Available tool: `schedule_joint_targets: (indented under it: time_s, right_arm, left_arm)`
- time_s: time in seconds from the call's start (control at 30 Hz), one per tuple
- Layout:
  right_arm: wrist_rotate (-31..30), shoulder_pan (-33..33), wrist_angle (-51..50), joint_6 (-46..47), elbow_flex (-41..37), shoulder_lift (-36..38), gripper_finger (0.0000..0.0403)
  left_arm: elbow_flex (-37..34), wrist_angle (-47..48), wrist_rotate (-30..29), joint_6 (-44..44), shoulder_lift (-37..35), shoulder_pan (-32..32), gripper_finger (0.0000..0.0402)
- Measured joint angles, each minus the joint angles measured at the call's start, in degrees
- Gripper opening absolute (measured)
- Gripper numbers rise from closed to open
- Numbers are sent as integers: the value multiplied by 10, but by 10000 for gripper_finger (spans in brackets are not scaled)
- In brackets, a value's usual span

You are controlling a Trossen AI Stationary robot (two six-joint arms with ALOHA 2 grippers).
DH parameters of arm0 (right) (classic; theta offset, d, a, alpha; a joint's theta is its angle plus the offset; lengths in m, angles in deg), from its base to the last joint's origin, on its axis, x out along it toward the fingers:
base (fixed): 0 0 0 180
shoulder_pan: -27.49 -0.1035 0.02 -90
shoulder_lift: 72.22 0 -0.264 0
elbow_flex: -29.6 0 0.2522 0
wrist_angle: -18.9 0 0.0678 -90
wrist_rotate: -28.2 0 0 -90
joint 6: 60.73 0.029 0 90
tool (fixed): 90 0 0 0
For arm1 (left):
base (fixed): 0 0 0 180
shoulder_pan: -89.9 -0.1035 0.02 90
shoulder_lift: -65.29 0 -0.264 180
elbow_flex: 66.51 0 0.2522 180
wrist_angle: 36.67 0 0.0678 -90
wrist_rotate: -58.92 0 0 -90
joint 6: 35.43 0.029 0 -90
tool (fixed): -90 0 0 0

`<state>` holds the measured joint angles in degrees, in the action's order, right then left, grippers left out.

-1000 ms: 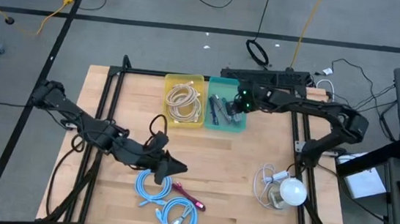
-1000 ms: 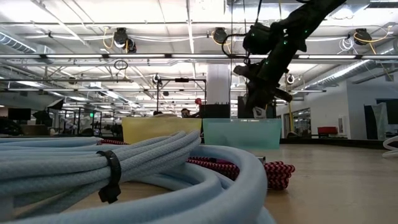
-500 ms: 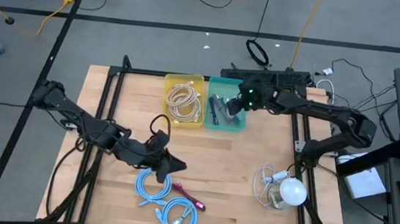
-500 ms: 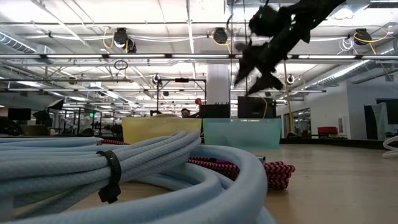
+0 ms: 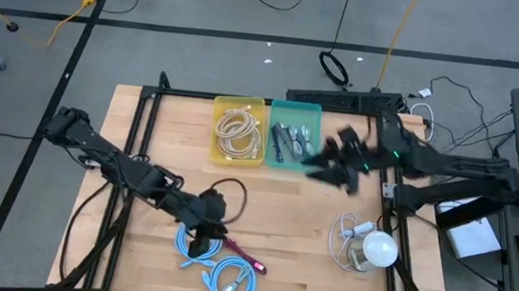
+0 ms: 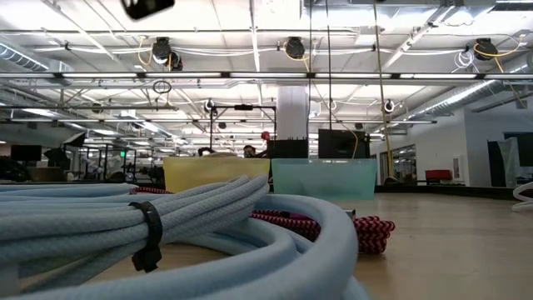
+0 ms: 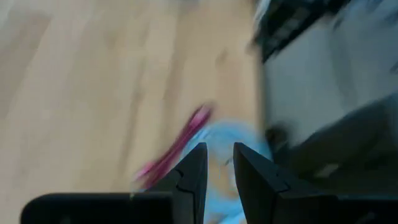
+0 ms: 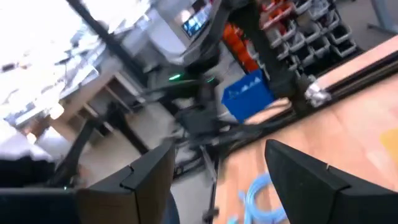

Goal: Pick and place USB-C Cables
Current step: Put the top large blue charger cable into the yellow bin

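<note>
High view shows my left claw [image 5: 200,247] hanging well above the near part of the wooden worktop [image 5: 329,219], over the first light blue coil of thin cable [image 5: 195,242]. A second light blue coil of cable [image 5: 232,281] lies just beside it, and a short maroon cable [image 5: 244,255] lies between them, a bit to the side. In my left wrist view, my two dark fingers [image 7: 189,177] have only a thin gap between them and nothing is in it, so that claw is nearly closed and empty. I will have to open it before I can pick up a coil. My right claw [image 5: 319,168] is up in the air next to the teal plastic bin [image 5: 297,109], and its fingers [image 8: 146,177] are spread wide with nothing in them. Some short cables lie in that bin already, and beige coils rest in the yellow plastic bin [image 5: 242,103] beside it. I think the blue coils are light and soft and floppy. A small black tie [image 6: 148,235] holds one together in the low view. I would pinch across the bundle of loops near the tie, so that the coil comes up as one piece and does not slip apart.
</note>
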<state>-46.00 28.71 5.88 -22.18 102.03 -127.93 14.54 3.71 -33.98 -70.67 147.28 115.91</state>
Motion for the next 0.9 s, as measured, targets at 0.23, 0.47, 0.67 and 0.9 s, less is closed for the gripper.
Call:
schedule_joint_targets:
  time_s: [0.23, 0.47, 0.67, 0.9]
  right_arm:
    - [-284, -221, -160, 19, 0, 31, 242]
    - [-451, -324, -175, 77, 0, -25, 242]
    - [-471, -337, -151, 118, 0, -85, 242]
    - [-465, -340, -113, 114, 0, -113, 242]
  left_arm:
    - [0, 247, -64, 149, 33, 21, 81]
    - [0, 255, -97, 277, 71, 30, 81]
    - [0, 264, -14, 231, 142, 15, 96]
    - [0, 283, -24, 185, 223, 19, 204]
